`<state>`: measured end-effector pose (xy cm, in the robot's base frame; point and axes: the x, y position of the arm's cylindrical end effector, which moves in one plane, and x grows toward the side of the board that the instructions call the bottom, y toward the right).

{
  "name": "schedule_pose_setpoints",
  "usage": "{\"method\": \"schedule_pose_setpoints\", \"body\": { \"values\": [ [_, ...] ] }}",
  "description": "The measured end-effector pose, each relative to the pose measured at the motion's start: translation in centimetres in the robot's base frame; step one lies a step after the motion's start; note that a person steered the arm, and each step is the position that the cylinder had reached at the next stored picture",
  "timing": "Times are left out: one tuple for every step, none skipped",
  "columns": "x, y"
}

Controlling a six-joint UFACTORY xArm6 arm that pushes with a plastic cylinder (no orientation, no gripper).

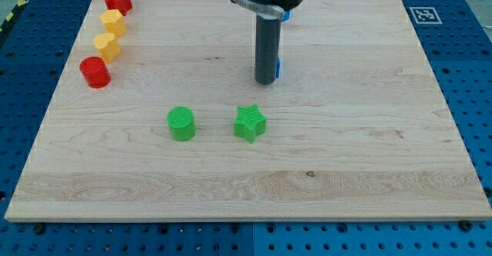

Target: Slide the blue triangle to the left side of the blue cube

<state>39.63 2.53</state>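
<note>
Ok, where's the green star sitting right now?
The green star lies just below the board's middle, right of the green cylinder and apart from it. My tip is above it, slightly to the view's right, not touching.

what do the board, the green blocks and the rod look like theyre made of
Board: pale wood, matte, with visible grain lines and small knots. Green star and green cylinder: probably plastic; the ridged tops suggest 3D printing, but that is uncertain. Rod ending in my tip: dark and smooth, metal or plastic, cannot tell which.
</note>
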Motion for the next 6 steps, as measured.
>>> {"method": "schedule_pose_setpoints", "body": {
  "values": [
    [-2.8, 0.0],
    [-5.3, 0.0],
    [-8.0, 0.0],
    [-10.1, 0.0],
    [-8.0, -1.4],
    [-4.5, -0.8]
  ]
}}
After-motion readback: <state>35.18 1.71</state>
